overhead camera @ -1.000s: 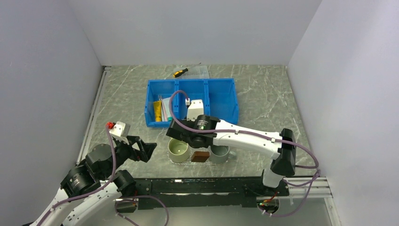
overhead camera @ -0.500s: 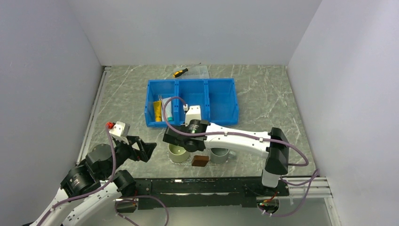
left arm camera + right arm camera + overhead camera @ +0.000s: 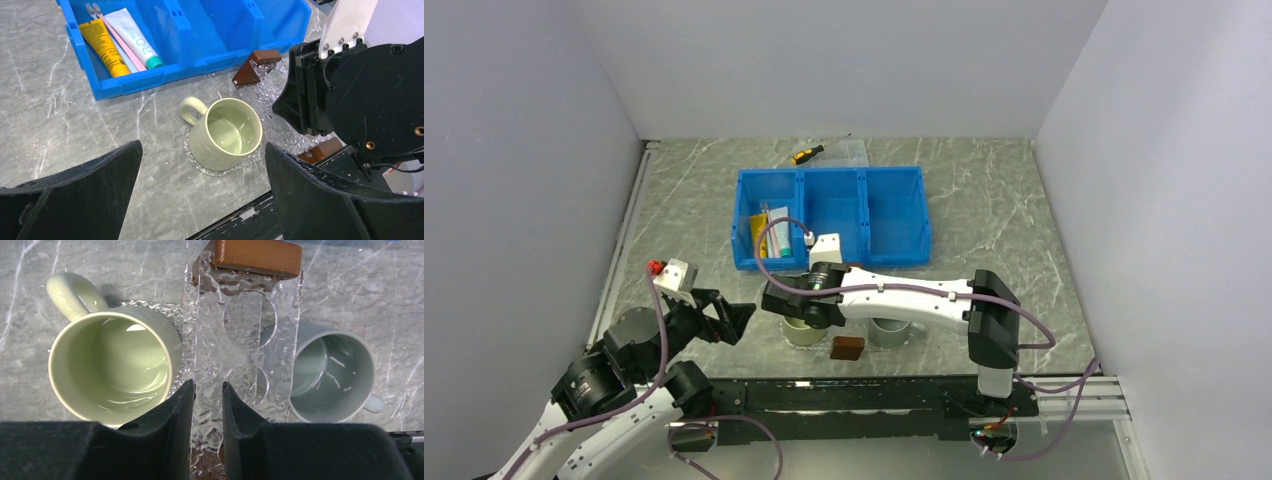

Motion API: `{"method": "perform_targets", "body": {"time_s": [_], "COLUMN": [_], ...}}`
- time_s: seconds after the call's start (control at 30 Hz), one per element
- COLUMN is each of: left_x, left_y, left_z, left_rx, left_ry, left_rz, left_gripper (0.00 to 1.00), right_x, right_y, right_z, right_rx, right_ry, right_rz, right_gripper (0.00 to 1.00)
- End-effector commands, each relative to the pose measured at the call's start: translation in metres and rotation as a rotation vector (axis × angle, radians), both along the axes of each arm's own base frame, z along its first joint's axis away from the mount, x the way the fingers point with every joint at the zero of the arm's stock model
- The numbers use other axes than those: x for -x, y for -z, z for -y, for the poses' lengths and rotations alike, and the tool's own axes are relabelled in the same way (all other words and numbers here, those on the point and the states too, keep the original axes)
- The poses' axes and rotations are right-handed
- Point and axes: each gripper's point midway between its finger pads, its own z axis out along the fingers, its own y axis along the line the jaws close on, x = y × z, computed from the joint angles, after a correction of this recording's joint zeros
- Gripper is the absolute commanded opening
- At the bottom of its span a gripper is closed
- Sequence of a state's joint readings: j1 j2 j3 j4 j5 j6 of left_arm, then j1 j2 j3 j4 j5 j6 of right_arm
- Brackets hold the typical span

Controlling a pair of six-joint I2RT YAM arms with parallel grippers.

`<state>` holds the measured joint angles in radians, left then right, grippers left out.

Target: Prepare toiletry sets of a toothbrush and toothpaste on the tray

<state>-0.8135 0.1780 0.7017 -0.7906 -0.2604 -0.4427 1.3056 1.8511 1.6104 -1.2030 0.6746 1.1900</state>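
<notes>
Clear plastic is the hazard: the tray [image 3: 240,355], by the worktop's [image 3: 994,220] near edge, sits tight between a green mug [image 3: 112,370] and a grey mug [image 3: 332,372], so the right pincer [image 3: 207,387], narrowed on its near end and apparently gripping, could tip either. The left pincer [image 3: 202,146] gapes, empty. The toothpaste [image 3: 135,37] and toothbrush [image 3: 116,36] lie in the left compartment of the blue bin [image 3: 145,82]. Pale walls [image 3: 844,60] box in the grey marbled worktop.

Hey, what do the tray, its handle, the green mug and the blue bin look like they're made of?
The tray looks like clear acrylic or similar plastic: see-through, rippled, glinting. Its handle seems to be wood: brown, matte. The green mug is likely glazed ceramic: glossy, with bright highlights. The blue bin looks like moulded plastic: uniform colour, soft sheen.
</notes>
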Motion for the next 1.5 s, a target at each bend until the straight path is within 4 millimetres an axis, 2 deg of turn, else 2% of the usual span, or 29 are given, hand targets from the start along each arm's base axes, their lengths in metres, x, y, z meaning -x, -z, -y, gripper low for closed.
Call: {"method": "perform_targets", "body": {"time_s": [0.0,0.57,1.03,1.3,1.47], "left_x": [0.0,0.002,0.002,0.001,0.001], "left_y": [-0.017,-0.018,-0.017,-0.016,-0.015], "left_z": [-0.003,-0.003,-0.001,0.0,0.001], "left_rx": [0.048,0.059,0.052,0.047,0.042], "left_ry": [-0.013,-0.008,-0.004,-0.001,-0.001], "left_rz": [0.035,0.041,0.034,0.029,0.024], "left_gripper": [0.99,0.99,0.99,1.0,0.99], "right_x": [-0.002,-0.005,-0.002,0.006,0.008], "right_y": [-0.005,0.026,0.026,0.025,0.019], "right_z": [-0.004,-0.002,0.004,0.014,0.011], "right_rx": [-0.022,0.033,0.012,-0.07,-0.134], "right_ry": [0.011,0.014,0.025,0.056,0.058], "right_rz": [0.032,0.027,0.013,0.0,-0.005], "right_gripper": [0.0,0.0,0.0,0.16,0.23]}}
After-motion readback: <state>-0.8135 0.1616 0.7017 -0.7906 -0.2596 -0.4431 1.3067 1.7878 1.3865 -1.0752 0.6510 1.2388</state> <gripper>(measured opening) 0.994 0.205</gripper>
